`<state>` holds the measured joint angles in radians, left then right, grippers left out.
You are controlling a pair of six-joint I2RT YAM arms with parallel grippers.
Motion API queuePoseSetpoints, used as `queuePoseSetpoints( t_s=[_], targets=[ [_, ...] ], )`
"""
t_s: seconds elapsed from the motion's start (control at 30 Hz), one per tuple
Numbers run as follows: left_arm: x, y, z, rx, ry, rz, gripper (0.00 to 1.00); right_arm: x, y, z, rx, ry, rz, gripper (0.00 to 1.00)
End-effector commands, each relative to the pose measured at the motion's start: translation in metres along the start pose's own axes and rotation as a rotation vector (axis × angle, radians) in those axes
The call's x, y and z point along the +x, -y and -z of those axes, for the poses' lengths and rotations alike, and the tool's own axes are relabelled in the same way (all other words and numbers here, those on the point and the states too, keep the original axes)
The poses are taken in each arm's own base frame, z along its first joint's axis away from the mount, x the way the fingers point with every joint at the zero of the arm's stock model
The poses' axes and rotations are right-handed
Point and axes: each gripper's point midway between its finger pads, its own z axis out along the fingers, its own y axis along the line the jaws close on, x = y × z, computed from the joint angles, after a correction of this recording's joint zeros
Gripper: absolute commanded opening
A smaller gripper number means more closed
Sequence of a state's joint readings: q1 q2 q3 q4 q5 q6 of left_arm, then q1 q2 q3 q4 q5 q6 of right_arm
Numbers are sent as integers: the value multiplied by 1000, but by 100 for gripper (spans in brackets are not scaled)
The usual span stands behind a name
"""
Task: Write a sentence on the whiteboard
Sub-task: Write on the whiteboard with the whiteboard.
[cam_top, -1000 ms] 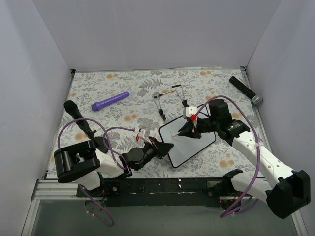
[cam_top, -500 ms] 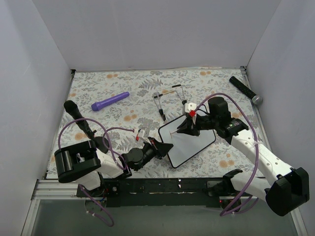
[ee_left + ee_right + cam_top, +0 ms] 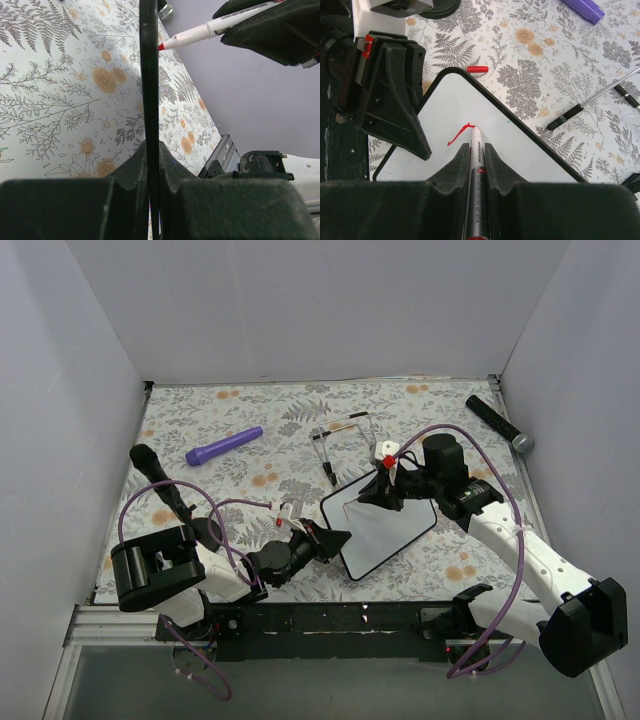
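The whiteboard (image 3: 388,528) is held tilted above the floral table, and my left gripper (image 3: 335,537) is shut on its left edge. In the left wrist view the board is edge-on, a black line (image 3: 149,75) between the fingers (image 3: 131,165). My right gripper (image 3: 474,147) is shut on the marker (image 3: 475,165), whose tip touches the board (image 3: 520,150) near its upper left corner. Of the sentence only one short curved red stroke (image 3: 458,134) shows beside the tip. The marker also shows in the left wrist view (image 3: 215,26). From above, my right gripper (image 3: 372,492) is over the board's upper left part.
A black wire stand (image 3: 340,438) lies just beyond the board. A purple cylinder (image 3: 224,445) is at the far left, a black microphone-like rod (image 3: 498,423) at the far right, and another black rod (image 3: 160,480) on the left. A red cap (image 3: 477,69) lies next to the board.
My right gripper has moved the marker a little away across the board. The left gripper has kept its hold.
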<state>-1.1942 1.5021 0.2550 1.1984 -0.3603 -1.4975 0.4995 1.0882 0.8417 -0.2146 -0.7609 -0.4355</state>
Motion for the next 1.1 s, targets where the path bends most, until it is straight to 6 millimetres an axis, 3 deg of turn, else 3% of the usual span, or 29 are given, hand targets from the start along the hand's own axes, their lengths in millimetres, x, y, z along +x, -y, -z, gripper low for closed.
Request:
queuePoseSetpoints(
  t_s=[0.0,0.17,0.57,0.87,1.07],
  targets=[
    [-20,27,-1,96,75,28,0,-16,23,4,109,19,39,1],
    [-21,27,1,96,79,29,0,-9,21,4,99,2,34,1],
    [-23,26,2,94,88,29,0,7,-6,4,-28,-26,45,1],
    [-22,26,2,98,85,28,0,1,-21,0,-105,8,41,1],
    [-21,26,1,100,83,29,0,-1,-16,0,-85,13,37,1]
  ],
)
